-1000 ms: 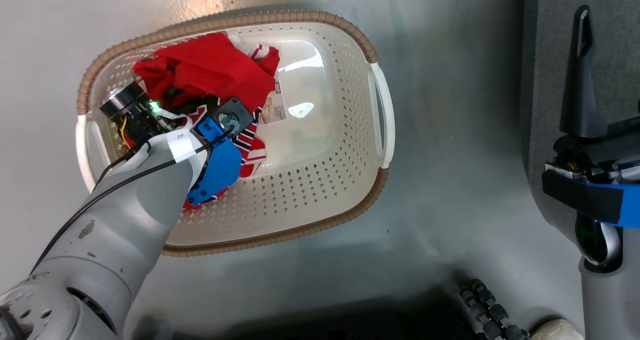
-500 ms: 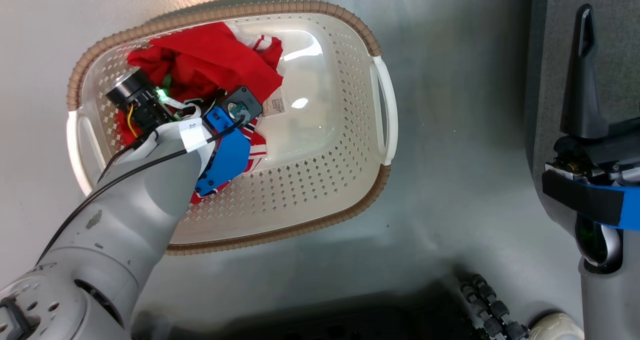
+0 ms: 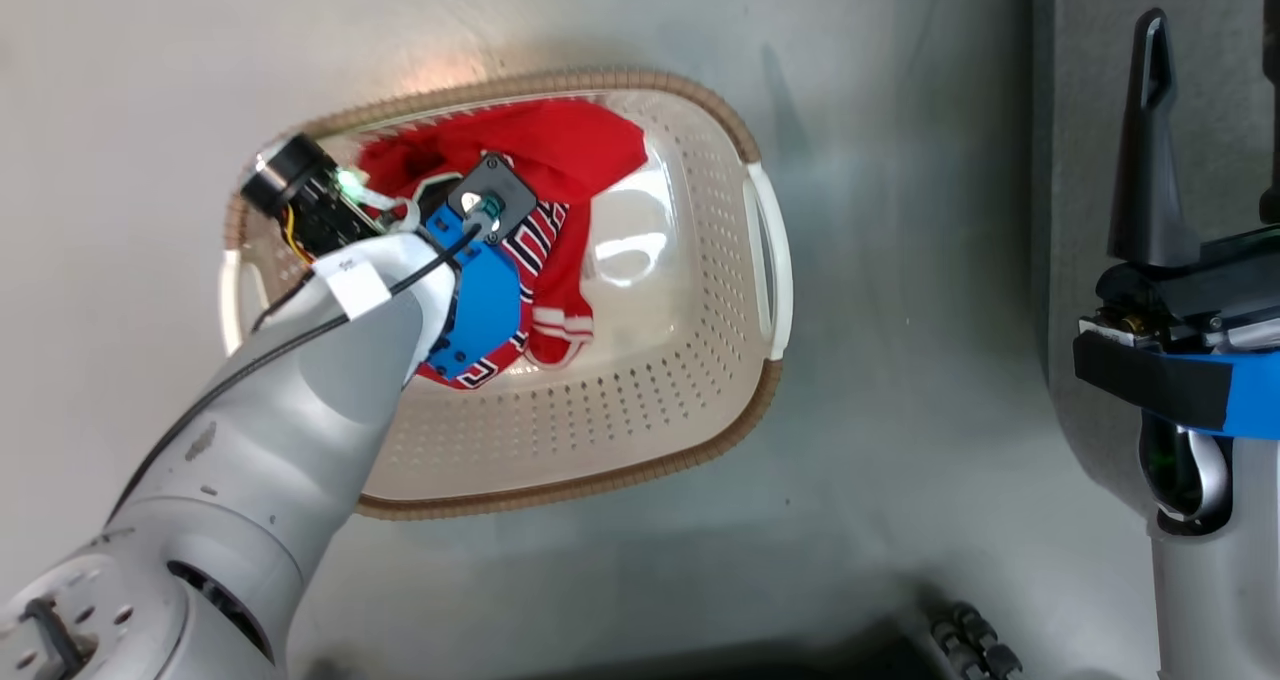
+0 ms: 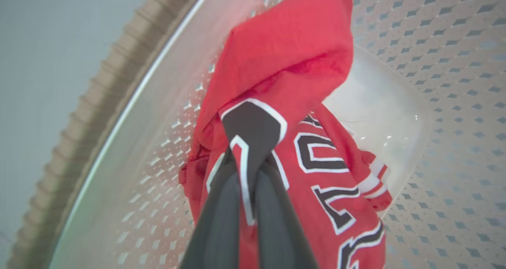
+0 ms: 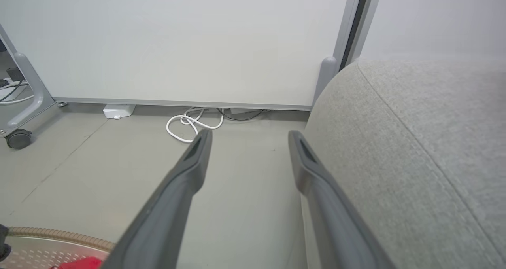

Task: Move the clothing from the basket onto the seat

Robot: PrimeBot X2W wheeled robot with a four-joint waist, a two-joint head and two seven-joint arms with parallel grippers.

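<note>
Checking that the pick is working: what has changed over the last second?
The left claw, shut on the clothing, has risen, pulling it up from a flat heap into a hanging bundle still inside the basket. The right claw stays open beside the seat.

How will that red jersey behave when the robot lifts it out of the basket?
Probably floppy: the red jersey drapes in folds around the left gripper, which is pinched shut on it. Likely light, since one thin pinch seems to hold it. Its loose ends may drag along the basket wall coming out.
</note>
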